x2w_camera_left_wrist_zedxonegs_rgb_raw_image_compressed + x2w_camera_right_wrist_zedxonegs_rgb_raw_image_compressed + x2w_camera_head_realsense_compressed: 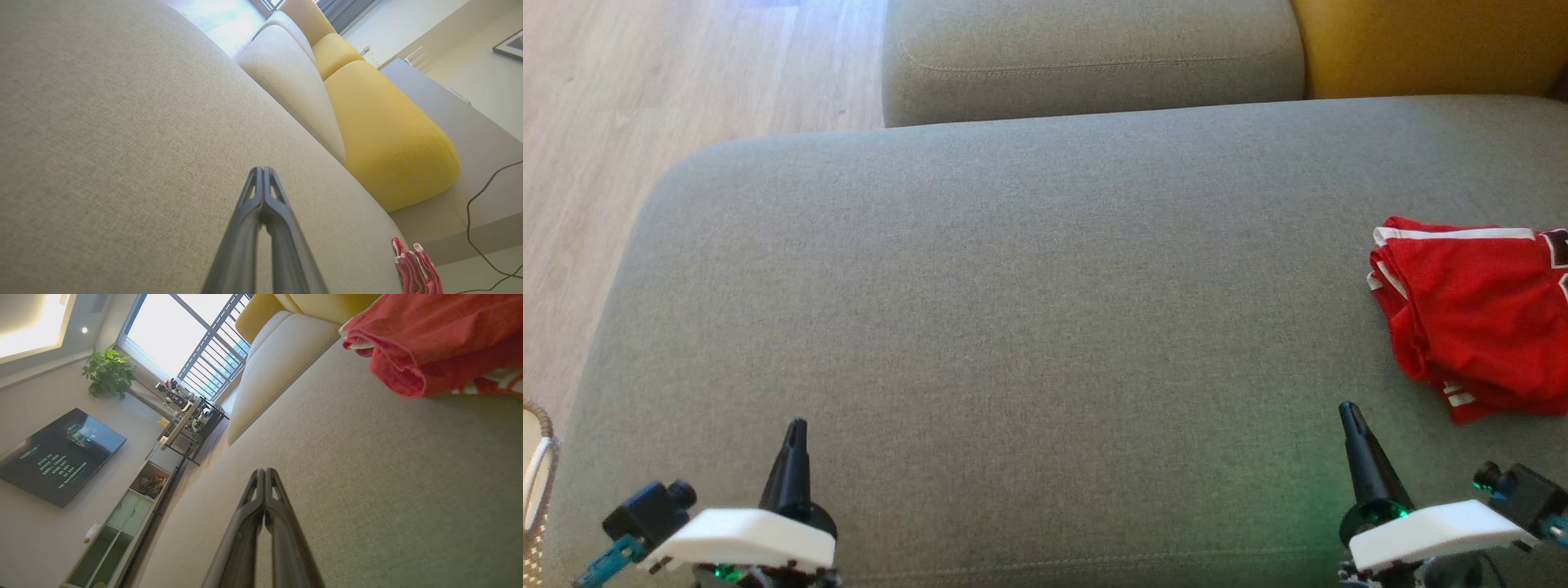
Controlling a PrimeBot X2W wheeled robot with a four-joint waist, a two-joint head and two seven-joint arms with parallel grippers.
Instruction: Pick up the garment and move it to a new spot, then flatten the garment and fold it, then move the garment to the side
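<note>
Wooden floor [645, 98] shows past the left edge of the grey sofa seat [1045, 286]. Near the seat's front left corner, the left hand [795, 431] points across the cushion, its two dark fingers pressed together on nothing. Further right along the front edge, the right hand [1349, 413] is likewise closed and empty. Just beyond it, at the seat's right edge, the red garment [1478, 318] with white trim lies in a rumpled stack, clear of both hands. A yellow cushion [1421, 41] sits behind the back right corner.

garment [1478, 327] on sofa seat [1013, 286], ahead and right of right jaws, well apart from left jaws; back cushion [1094, 65] beyond.
</note>
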